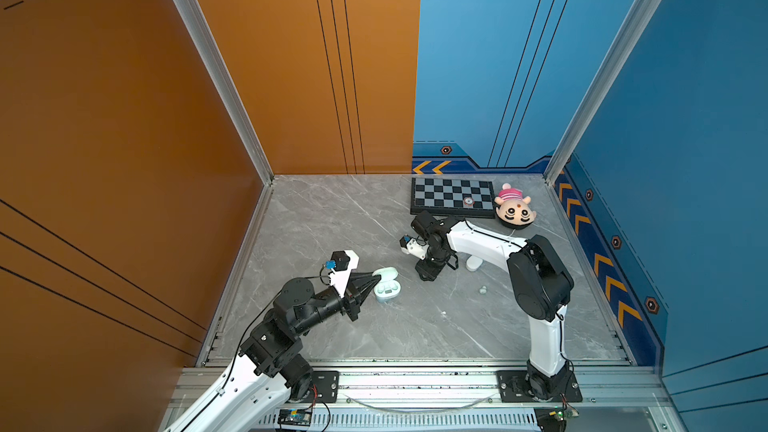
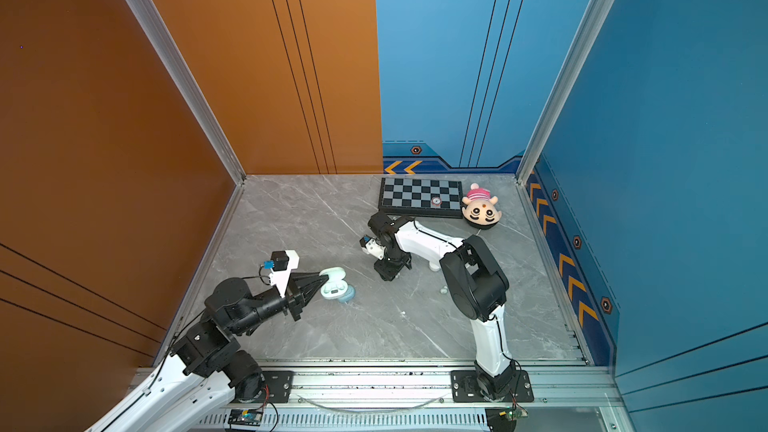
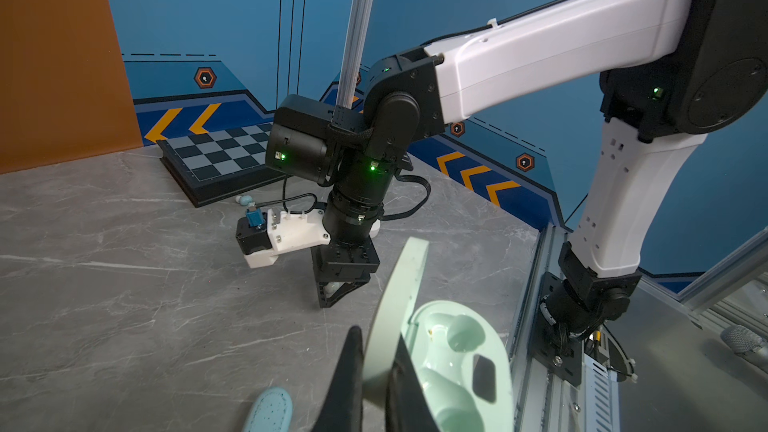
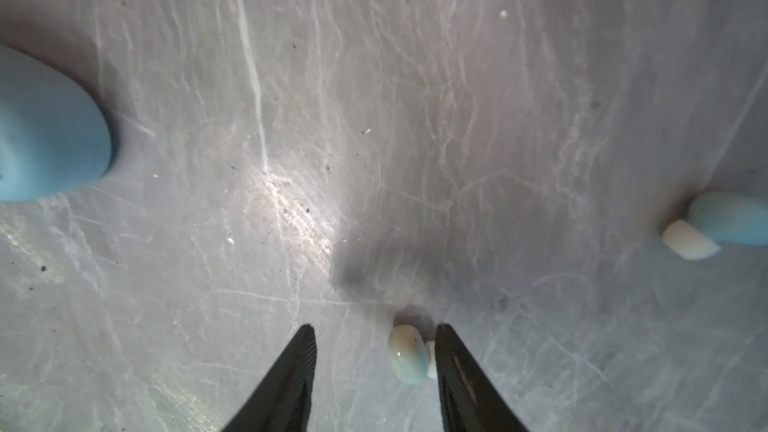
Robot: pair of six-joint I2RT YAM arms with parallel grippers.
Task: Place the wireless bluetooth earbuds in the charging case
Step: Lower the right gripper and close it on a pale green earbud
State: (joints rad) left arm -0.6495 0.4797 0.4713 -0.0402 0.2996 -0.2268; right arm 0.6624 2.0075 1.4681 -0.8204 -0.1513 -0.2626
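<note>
Pick-up step, I'd say: the right gripper (image 4: 376, 328), jaws half open and empty, straddles a mint earbud (image 4: 408, 357). Left of centre in a top view, the left gripper (image 1: 376, 278) pinches the charging case (image 1: 387, 292) by its lid (image 1: 388, 273), propping it open. Next: close gently, then lift.

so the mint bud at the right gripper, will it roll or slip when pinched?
Probably rolls: the mint bud is a rounded pebble on smooth table. Likely slippery: its shell shows a glossy highlight. It sits off-centre in the open right gripper, close against one finger, so closing may nudge it sideways first.
</note>
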